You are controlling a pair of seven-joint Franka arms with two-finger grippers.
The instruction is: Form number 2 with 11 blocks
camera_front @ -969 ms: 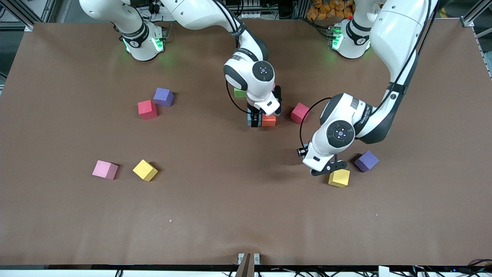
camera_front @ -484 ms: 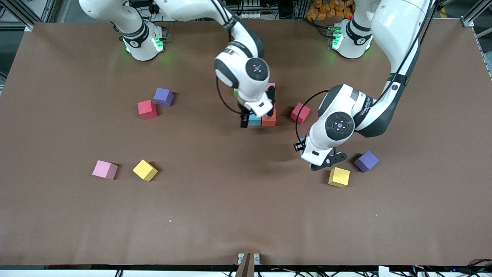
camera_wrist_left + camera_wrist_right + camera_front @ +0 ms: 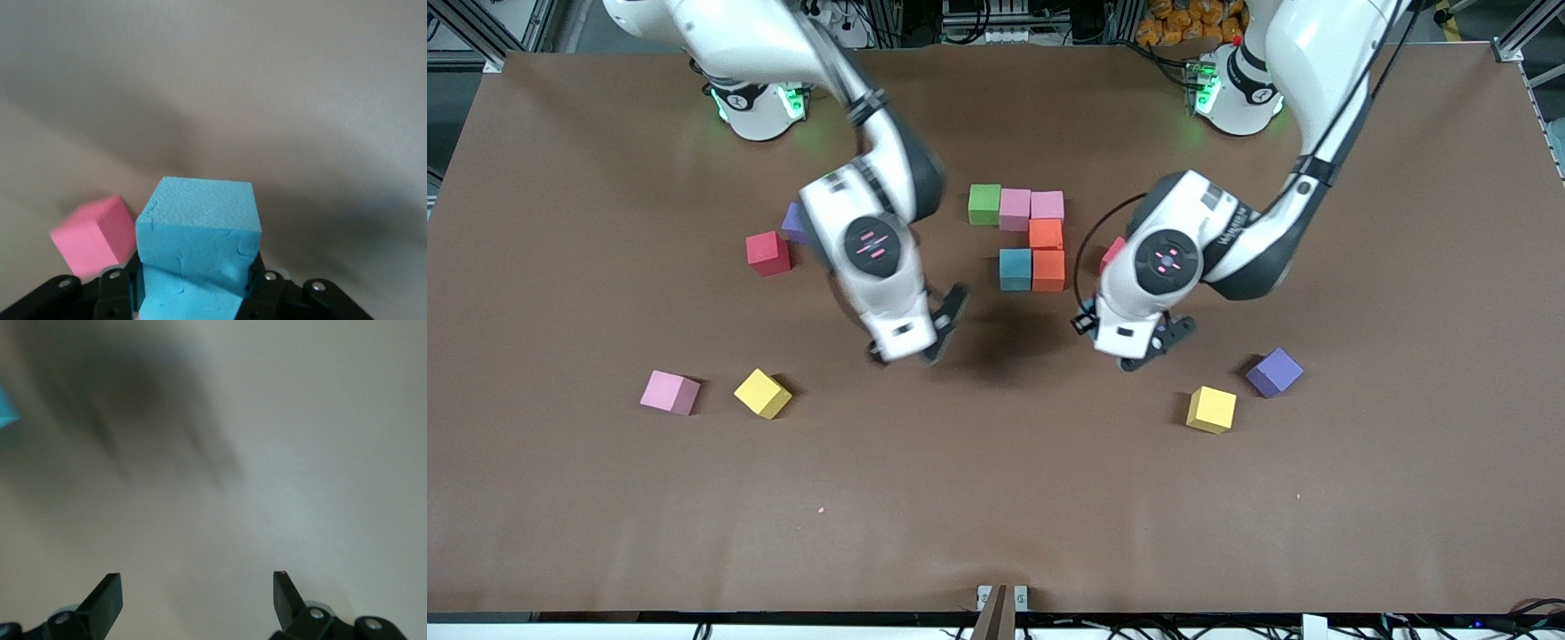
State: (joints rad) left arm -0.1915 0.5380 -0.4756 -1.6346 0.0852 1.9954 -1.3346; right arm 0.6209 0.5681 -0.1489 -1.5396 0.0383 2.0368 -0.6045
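Right end effector (image 3: 914, 342) swung off blocks (image 3: 1032, 233), over bare brown table (image 3: 996, 498).

Right gripper (image 3: 914, 342): withdrew from blue cube (image 3: 1015, 269), toward 7 o'clock. Left gripper (image 3: 1149, 342), gripping blue block (image 3: 198, 250): shifted toward 10 o'clock.

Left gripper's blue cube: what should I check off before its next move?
1. Held blue cube secure in left gripper: ok, jaws shut on it.
2. Right gripper away from the placed cubes: ok, jaws open and empty.
3. Spot beside the placed blue cube, toward the right arm's end, free: ok.
4. Placed cubes edge to edge: ok.
5. Held cube square to the row: cannot tell.
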